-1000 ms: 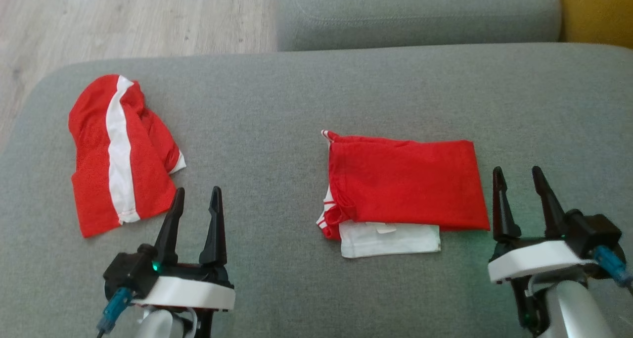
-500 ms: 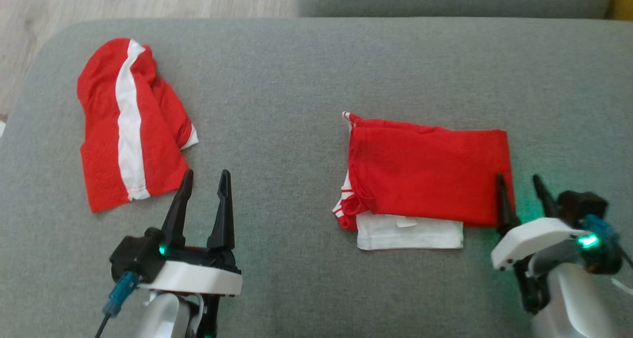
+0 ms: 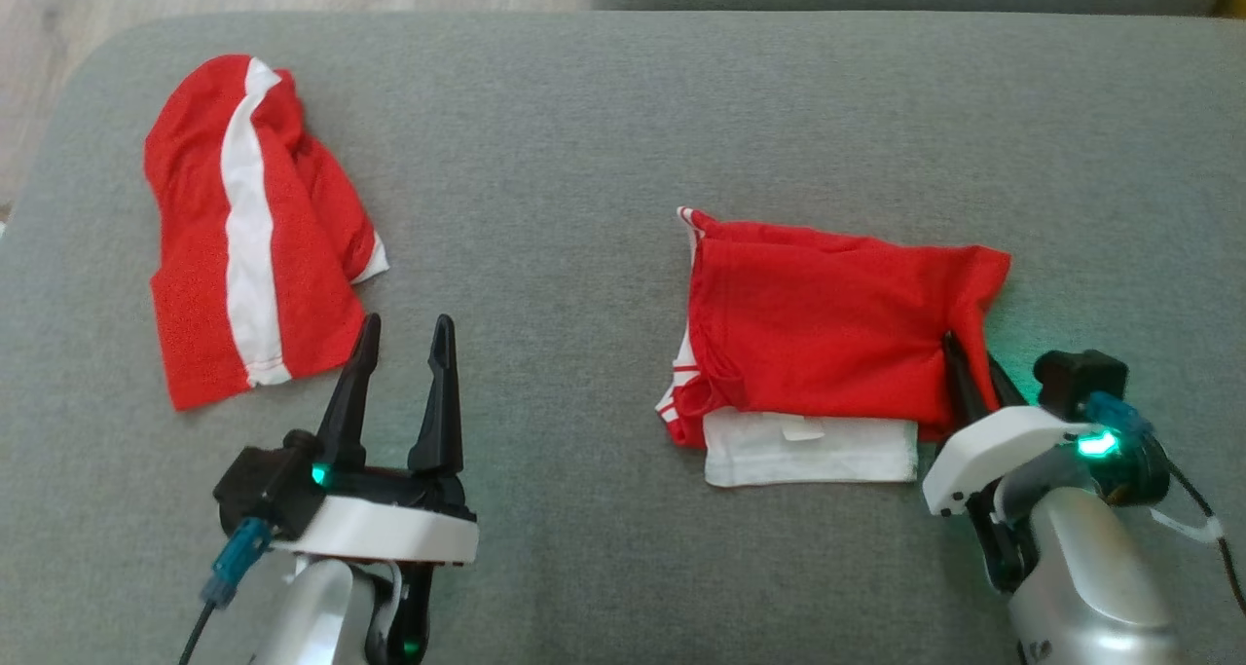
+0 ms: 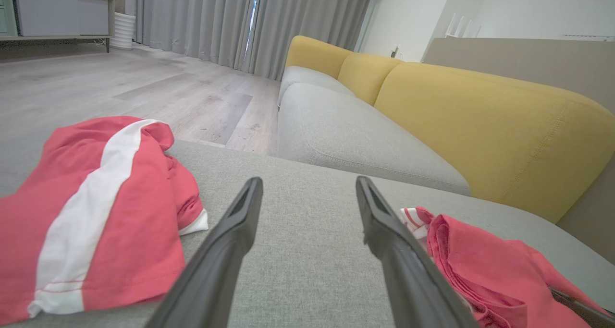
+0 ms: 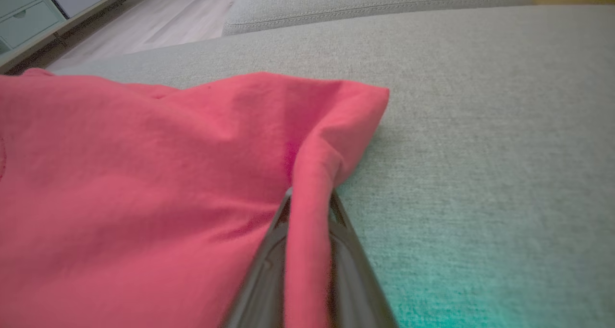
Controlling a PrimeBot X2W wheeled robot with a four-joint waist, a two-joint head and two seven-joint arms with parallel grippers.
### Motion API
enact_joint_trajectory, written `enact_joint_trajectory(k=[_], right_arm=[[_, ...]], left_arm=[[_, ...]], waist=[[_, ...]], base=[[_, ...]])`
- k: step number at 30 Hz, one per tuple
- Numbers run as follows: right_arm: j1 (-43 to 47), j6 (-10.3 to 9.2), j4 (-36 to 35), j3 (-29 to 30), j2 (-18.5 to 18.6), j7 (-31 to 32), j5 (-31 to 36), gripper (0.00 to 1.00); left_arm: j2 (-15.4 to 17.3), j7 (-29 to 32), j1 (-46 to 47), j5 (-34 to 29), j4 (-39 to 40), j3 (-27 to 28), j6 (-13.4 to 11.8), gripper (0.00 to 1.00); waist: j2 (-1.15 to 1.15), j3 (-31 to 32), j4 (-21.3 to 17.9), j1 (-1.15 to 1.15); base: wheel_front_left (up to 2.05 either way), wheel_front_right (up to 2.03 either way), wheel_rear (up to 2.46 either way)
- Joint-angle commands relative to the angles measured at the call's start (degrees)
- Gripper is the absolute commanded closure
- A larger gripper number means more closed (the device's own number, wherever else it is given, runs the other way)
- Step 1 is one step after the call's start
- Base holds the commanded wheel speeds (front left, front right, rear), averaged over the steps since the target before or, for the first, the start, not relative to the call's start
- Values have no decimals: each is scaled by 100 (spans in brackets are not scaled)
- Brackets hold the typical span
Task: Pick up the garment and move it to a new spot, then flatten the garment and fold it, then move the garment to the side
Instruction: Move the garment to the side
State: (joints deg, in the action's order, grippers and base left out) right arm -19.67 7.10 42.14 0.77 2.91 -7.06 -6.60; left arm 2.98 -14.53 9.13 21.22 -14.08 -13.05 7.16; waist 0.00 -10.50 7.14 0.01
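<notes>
2 tools over grey fabric sofa seat [image 3: 584, 159]: right tool [image 3: 971, 351] pinches right hem of folded red cloth garment [image 3: 827, 324] lying toward seat's right edge; left tool [image 3: 407, 322] spread wide, empty.

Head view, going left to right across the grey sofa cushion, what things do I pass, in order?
Crumpled red garment with a white stripe → left gripper, open → folded plain red garment lying on a white layer → right gripper, pinching that garment's right edge.
</notes>
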Motion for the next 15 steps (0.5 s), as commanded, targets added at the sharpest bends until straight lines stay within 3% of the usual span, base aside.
enact_joint_trajectory(k=[1, 7, 15], right_arm=[[-136, 39, -61, -129, -3, -57, 143, 100], [-314, 39, -258, 94, 203, -41, 929, 100], [-547, 39, -529, 11, 1610, 276, 897, 100]], left_arm=[[40, -47, 208, 1, 186, 142, 33, 0], [43, -47, 220, 0, 231, 134, 33, 0], [37, -47, 305, 6, 292, 87, 33, 0]], waist=[[0, 10, -51, -1], [0, 46, -281, -1], [0, -43, -391, -1]], base=[[0, 0, 0], [0, 0, 0], [0, 0, 0]])
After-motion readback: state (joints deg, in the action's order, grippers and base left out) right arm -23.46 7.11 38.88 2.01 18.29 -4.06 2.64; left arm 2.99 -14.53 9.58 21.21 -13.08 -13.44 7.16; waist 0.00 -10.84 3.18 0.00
